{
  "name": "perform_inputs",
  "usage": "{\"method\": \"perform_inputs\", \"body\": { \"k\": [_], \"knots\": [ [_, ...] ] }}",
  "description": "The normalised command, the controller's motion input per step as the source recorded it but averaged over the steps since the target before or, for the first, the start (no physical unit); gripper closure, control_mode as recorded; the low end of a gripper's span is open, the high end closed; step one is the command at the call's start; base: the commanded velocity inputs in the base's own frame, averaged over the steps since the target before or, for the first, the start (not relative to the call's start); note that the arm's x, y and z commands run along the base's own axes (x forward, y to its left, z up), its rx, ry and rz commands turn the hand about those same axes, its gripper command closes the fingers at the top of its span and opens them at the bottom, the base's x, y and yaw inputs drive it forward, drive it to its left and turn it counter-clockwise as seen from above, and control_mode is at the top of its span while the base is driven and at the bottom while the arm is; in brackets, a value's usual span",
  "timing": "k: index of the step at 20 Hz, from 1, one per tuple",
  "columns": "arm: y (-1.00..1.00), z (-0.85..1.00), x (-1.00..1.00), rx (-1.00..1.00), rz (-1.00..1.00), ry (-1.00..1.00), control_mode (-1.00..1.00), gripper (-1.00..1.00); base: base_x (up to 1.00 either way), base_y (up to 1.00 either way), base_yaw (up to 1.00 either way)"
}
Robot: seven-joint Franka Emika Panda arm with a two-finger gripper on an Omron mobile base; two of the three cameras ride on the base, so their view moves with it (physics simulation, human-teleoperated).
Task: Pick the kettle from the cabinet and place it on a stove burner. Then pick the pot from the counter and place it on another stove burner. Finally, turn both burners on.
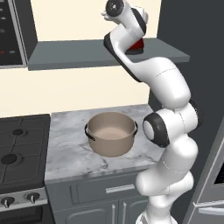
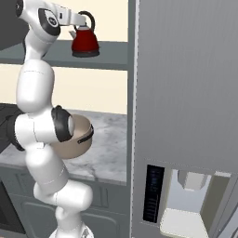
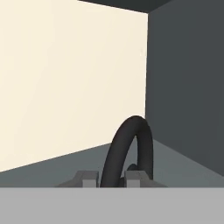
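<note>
Far left of the left base view: black cooktop [image 1: 22, 148], matte, round burner rings under dark grates, two silver knobs [image 1: 19, 199] along its front edge. Beside it the bench [image 1: 70, 148], white-grey veined marble over dark grey drawer fronts. On the marble stands the pot [image 1: 112, 133], wide, round, beige-tan, paler inside, a dark handle on each side. Above, the cabinet [image 1: 65, 52], a flat matte dark grey shelf slab. The kettle [image 2: 85, 42] sits on it toward the right end: small, glossy red, dark base, short spout, black loop handle [image 3: 129, 148] arching up smooth and tubular. The pincer [image 2: 87, 19] is at that handle; in the hand view the loop rises between the two small fingertips [image 3: 89, 178]. Whether they clamp it or merely flank it, cannot tell.
</note>
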Motion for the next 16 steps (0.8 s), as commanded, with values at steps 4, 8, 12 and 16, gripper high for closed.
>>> {"method": "perform_inputs", "body": {
  "k": [4, 8, 12, 16],
  "knots": [
    [0.00, -0.07, -0.40, 0.00, -0.07, 0.00, -1.00, 1.00, 0.00, 0.00, 0.00],
    [-0.01, -0.18, -0.40, 0.00, -0.07, -0.02, -1.00, 1.00, 0.00, 0.00, 0.00],
    [-0.04, -0.21, -0.41, 0.00, -0.05, -0.06, -1.00, 1.00, 0.00, 0.00, 0.00],
    [-0.03, -0.18, -0.44, 0.00, -0.04, -0.12, -1.00, 1.00, 0.00, 0.00, 0.00]
  ]
}}
